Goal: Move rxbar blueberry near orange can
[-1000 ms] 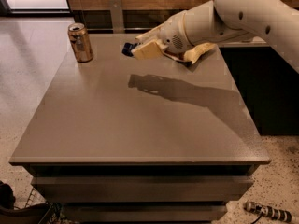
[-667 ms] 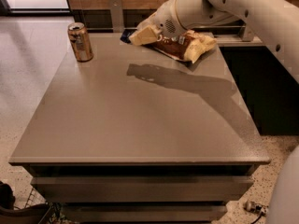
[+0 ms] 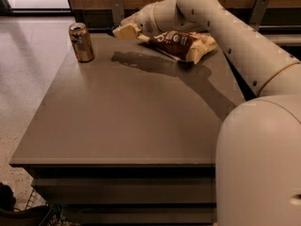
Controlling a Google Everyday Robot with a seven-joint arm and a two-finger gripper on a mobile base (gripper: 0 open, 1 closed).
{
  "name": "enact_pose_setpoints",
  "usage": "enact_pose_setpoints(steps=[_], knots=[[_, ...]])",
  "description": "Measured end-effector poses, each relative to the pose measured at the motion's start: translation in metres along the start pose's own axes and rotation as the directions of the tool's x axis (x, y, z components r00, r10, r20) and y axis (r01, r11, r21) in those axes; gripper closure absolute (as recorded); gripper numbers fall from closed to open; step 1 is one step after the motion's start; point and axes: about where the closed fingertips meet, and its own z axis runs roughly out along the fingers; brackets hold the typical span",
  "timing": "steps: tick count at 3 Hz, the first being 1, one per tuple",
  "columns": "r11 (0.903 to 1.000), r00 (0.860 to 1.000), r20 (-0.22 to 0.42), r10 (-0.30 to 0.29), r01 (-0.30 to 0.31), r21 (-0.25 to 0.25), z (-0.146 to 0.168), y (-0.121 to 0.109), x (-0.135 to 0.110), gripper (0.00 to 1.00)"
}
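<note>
your gripper [image 3: 123, 30] has swung left off the chip bag [image 3: 186, 44], so the orange can [image 3: 82, 42] is near, on its left. can't tell if it holds the rxbar blueberry.

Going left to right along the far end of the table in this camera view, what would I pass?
Upright coppery orange metal can → the arm's cream end effector, low over the far edge of the grey table → brown-and-cream chip bag lying flat.
</note>
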Motion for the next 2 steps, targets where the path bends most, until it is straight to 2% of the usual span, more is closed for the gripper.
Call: enact_pose_setpoints(steps=[1,2], knots=[[0.9999,0.999,0.042,0.012,-0.012,0.010,0.026,0.012,0.013,0.98],[0.9994,0.998,0.058,0.032,-0.033,0.007,0.043,0.029,0.028,0.76]])
